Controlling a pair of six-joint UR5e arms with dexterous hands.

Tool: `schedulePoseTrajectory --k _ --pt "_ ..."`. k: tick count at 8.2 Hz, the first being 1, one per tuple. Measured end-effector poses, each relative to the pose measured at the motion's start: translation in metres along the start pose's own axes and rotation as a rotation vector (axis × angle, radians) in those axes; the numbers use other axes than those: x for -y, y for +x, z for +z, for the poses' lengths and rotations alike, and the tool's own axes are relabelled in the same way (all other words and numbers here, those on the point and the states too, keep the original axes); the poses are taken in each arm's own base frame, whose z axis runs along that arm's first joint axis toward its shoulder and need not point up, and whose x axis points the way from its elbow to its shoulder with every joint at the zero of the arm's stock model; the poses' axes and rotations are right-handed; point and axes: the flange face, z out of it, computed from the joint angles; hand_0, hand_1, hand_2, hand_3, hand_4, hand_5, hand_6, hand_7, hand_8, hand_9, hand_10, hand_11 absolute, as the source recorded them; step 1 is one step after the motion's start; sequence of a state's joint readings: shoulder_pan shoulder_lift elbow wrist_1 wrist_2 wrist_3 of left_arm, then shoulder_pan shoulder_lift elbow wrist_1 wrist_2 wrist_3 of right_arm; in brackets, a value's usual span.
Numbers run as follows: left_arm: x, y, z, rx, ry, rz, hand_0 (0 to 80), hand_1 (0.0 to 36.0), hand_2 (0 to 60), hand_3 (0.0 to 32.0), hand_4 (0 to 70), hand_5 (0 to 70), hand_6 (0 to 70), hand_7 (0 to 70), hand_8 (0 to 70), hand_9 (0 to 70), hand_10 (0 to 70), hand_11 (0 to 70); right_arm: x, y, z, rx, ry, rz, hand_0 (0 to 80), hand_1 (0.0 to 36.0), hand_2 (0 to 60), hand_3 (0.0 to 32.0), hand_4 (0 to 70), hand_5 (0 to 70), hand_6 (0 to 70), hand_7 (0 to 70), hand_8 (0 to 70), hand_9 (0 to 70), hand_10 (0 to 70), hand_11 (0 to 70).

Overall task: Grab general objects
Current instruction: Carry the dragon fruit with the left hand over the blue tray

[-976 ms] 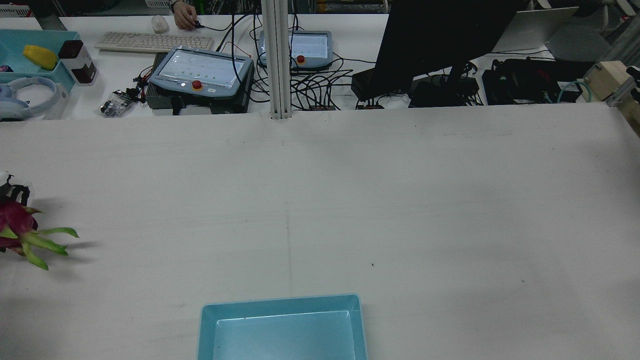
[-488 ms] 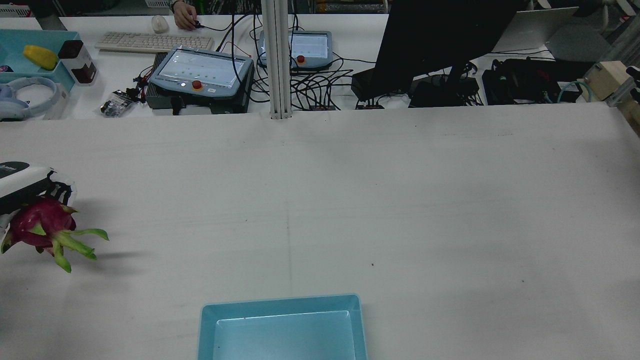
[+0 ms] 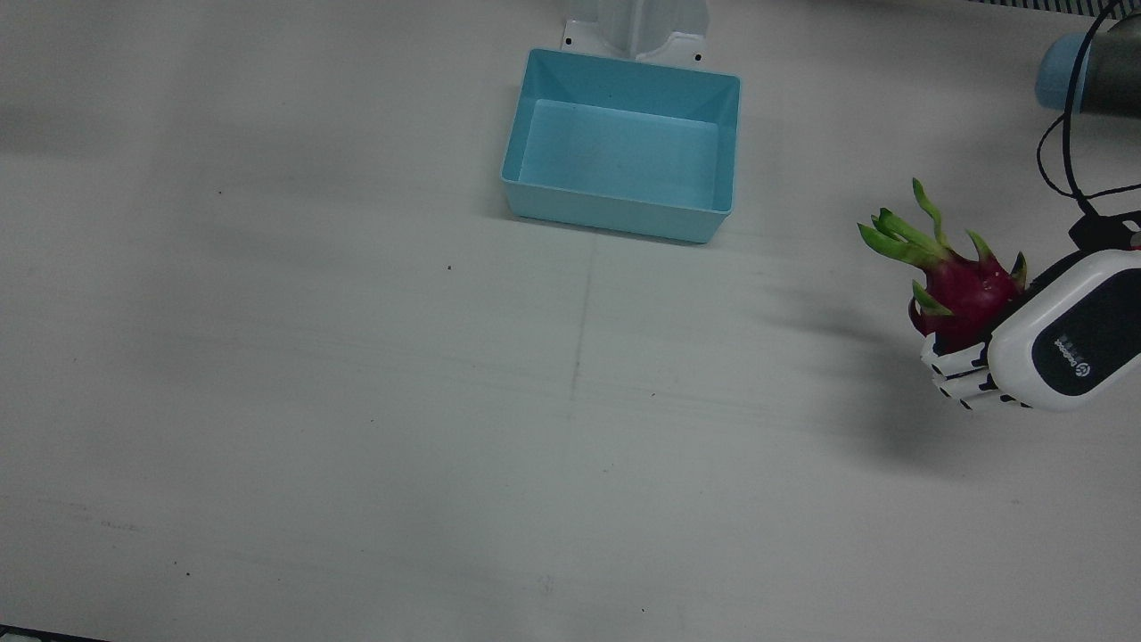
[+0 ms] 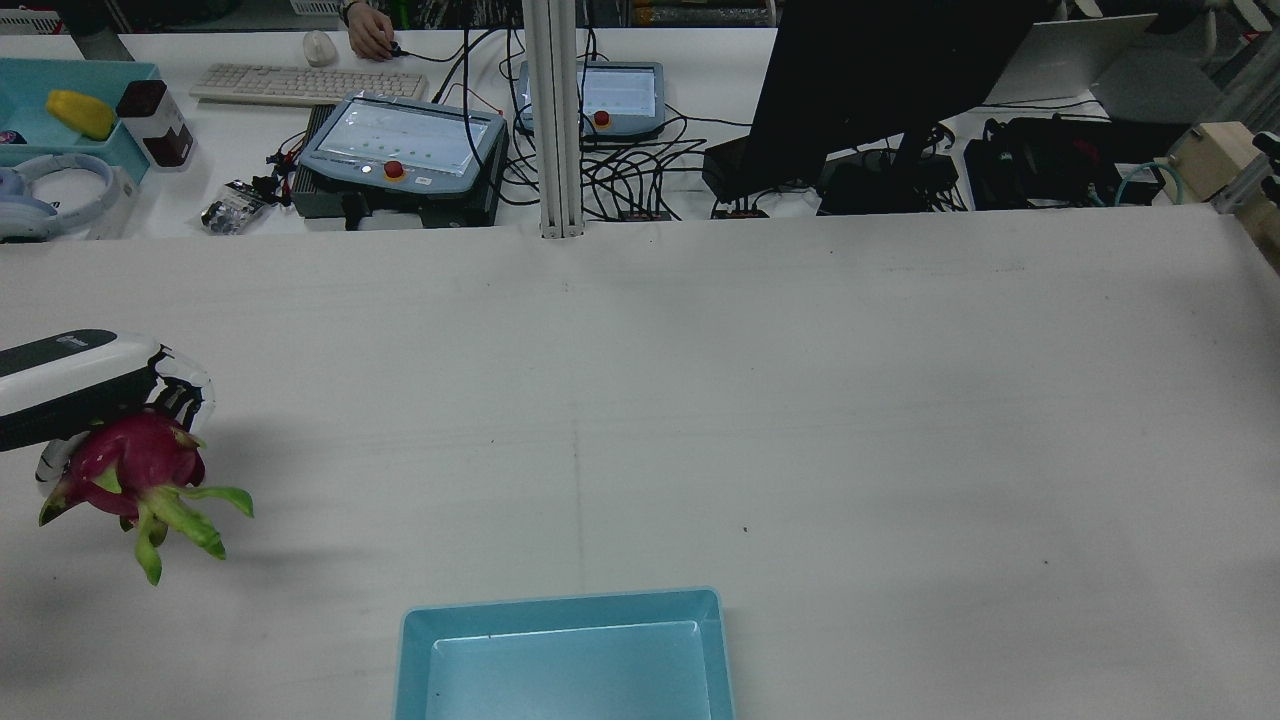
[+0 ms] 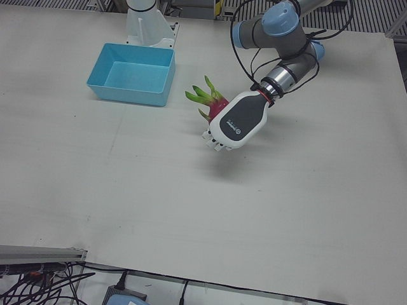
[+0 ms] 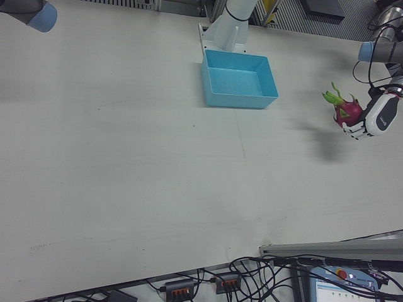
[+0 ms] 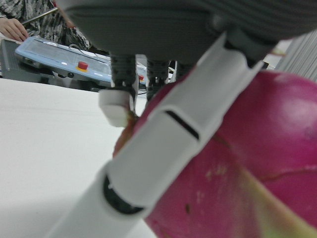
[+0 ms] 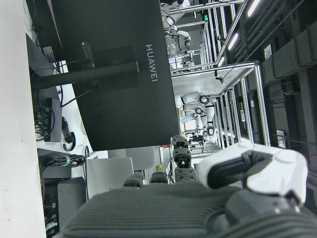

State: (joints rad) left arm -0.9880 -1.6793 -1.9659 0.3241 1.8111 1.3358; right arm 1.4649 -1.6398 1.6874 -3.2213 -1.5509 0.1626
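Observation:
A magenta dragon fruit point(image 3: 958, 285) with green leafy tips is held off the table in my left hand point(image 3: 1034, 343), whose white fingers point(image 7: 168, 144) wrap around it. In the rear view the fruit point(image 4: 135, 465) hangs under the left hand point(image 4: 70, 385) at the table's left side, leaf tips pointing down and toward the bin. The fruit point(image 5: 213, 108) casts a shadow on the table below the left hand point(image 5: 238, 124). My right hand point(image 8: 208, 193) shows only in its own view, fingers spread, with nothing in it.
A light-blue bin point(image 3: 624, 214) stands near the pedestal, with nothing inside it; in the rear view the bin point(image 4: 560, 605) sits at the bottom centre. Beyond the table's far edge are teach pendants point(image 4: 405, 140), a monitor point(image 4: 880, 80), cables and a person's hand point(image 4: 372, 35).
My left hand has come further into the rear view from the left edge, carrying the dragon fruit toward the table's middle. The leaf tips now point lower.

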Motion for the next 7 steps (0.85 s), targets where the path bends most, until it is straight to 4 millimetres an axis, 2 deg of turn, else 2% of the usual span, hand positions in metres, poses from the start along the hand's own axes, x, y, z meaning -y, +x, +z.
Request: schedulePoseTrajectory --k 2,4,5,6,7 --pt "-0.028 0.018 0.009 -0.049 -0.079 -0.055 80.0 36.0 60.0 0.0 47.0 70.0 56.7 70.0 49.4 61.6 68.1 70.0 0.0 0.0 0.0 0.0 0.0 0.0 0.0 0.0 0.0 0.0 0.0 0.0 0.0 0.0 0.0 0.0 0.0 0.0" --pt "-0.071 0.025 0.031 -0.113 -0.172 -0.157 80.0 36.0 60.0 0.0 50.8 70.0 59.8 70.0 50.2 61.9 65.8 70.0 0.0 0.0 0.0 0.0 0.0 0.0 0.0 0.0 0.0 0.0 0.0 0.0 0.0 0.0 0.0 0.0 0.0 0.0" --pt "-0.099 0.032 0.046 -0.15 -0.214 -0.208 80.0 36.0 60.0 0.0 53.9 70.0 62.1 70.0 50.5 62.4 64.9 70.0 0.0 0.0 0.0 0.0 0.0 0.0 0.0 0.0 0.0 0.0 0.0 0.0 0.0 0.0 0.0 0.0 0.0 0.0" --pt "-0.135 0.052 0.071 -0.176 -0.256 -0.252 80.0 36.0 60.0 0.0 56.2 70.0 62.9 70.0 50.0 61.4 61.7 70.0 0.0 0.0 0.0 0.0 0.0 0.0 0.0 0.0 0.0 0.0 0.0 0.0 0.0 0.0 0.0 0.0 0.0 0.0" --pt "-0.176 0.083 0.101 -0.188 -0.297 -0.284 80.0 36.0 60.0 0.0 55.4 70.0 61.5 70.0 48.5 59.5 58.1 70.0 0.0 0.0 0.0 -0.001 0.0 0.0 0.0 0.0 0.0 0.0 0.0 0.0 0.0 0.0 0.0 0.0 0.0 0.0"
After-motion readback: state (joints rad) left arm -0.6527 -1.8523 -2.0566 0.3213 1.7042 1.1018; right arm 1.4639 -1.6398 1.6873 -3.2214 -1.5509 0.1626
